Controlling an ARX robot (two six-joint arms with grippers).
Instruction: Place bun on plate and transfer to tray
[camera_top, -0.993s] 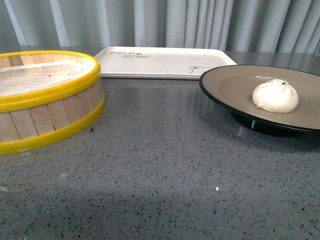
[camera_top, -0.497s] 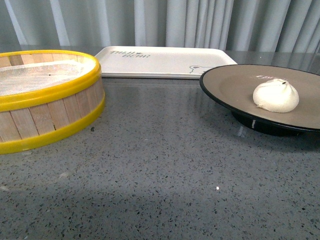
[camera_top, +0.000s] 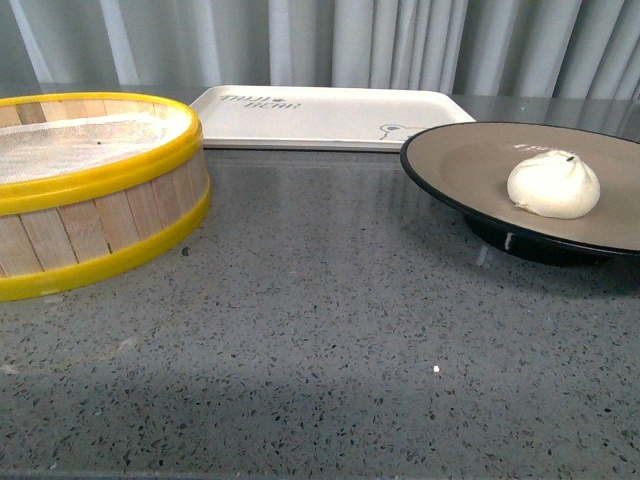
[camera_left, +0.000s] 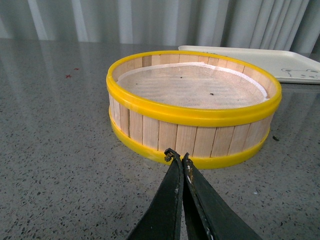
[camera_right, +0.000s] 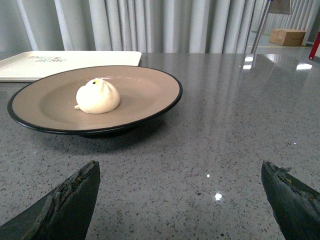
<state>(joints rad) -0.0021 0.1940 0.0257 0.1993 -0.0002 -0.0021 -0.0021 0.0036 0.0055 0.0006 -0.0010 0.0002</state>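
Bun (camera_top: 553, 184) sits on plate (camera_top: 470, 165), on the right side of worktop (camera_top: 330, 330). Tray (camera_top: 320, 118) lies at the back, steamer basket (camera_top: 100, 225) on the left. Left tool (camera_left: 178, 159) is pinched closed, tips near basket wall. Right tool (camera_right: 180, 170) is spread wide, facing plate, not touching it.

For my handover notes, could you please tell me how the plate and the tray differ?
The plate is round, taupe with a black rim; the tray is rectangular and cream-white. The plate holds the bun; the tray holds nothing. The plate sits nearer, the tray further back. Both rest on the grey table.
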